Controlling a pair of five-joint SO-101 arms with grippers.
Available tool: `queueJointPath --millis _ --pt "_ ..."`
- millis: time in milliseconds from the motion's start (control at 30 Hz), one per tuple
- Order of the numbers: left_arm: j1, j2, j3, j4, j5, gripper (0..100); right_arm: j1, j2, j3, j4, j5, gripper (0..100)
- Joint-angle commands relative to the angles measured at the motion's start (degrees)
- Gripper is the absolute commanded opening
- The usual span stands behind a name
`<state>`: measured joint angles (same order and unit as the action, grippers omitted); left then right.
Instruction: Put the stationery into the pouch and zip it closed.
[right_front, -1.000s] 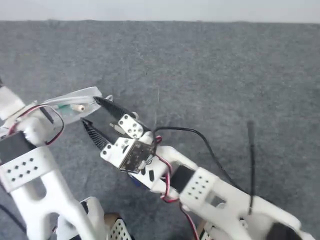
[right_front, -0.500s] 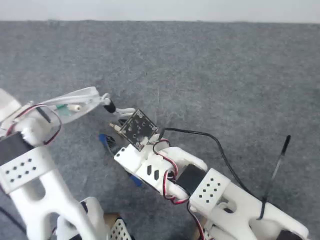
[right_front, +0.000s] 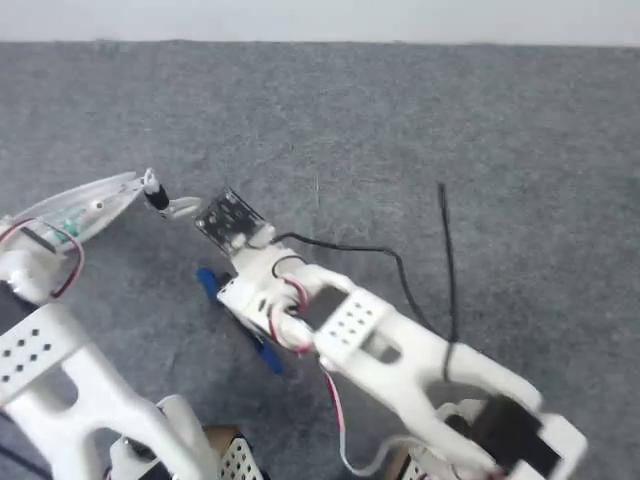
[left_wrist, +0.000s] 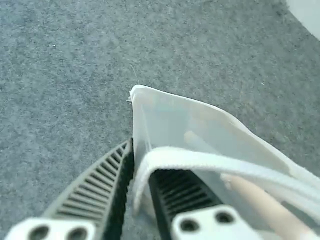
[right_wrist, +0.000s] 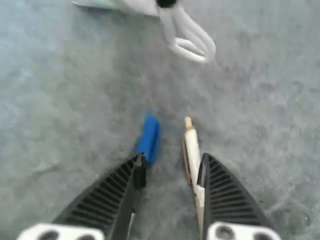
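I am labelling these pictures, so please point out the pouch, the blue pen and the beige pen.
pouch (left_wrist: 175, 120), left wrist view, on its clear side wall.
blue pen (right_wrist: 149, 136), right wrist view, on the middle of the visible blue end.
beige pen (right_wrist: 192, 149), right wrist view, on its barrel.

Pen and pouch layout
You see blue plastic pen (right_wrist: 149, 139) beside cream plastic pen (right_wrist: 191, 150) on grey carpet (right_wrist: 60, 100), translucent pouch (right_front: 85, 205) beyond.

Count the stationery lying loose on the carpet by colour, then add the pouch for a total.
blue pen: 1
cream pen: 1
pouch: 1
Total: 3
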<state>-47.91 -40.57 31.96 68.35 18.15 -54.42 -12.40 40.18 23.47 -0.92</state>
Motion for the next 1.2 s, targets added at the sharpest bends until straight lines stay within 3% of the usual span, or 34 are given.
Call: queueJointPath --millis 0,367,900,1100,1167 --pt "-0.4 -0.1 -0.9 -1.9 0.8 1 1.8 7.5 -9.9 3.9 -0.6 15.8" --pt "-0.3 -0.1 -0.7 -2.0 0.8 1 4.9 25.6 -33.7 25.5 -5.6 15.8" --pt "1.1 -0.1 -0.6 -1.8 0.6 1 5.1 38.6 -42.0 26.6 -5.6 15.7" --pt "1.2 -0.1 -0.6 -1.7 0.6 1 5.1 39.4 -42.1 26.2 -5.6 0.0" --pt "1.2 -0.1 -0.6 -1.7 0.6 1 5.1 39.3 -42.1 26.9 -5.6 1.8"
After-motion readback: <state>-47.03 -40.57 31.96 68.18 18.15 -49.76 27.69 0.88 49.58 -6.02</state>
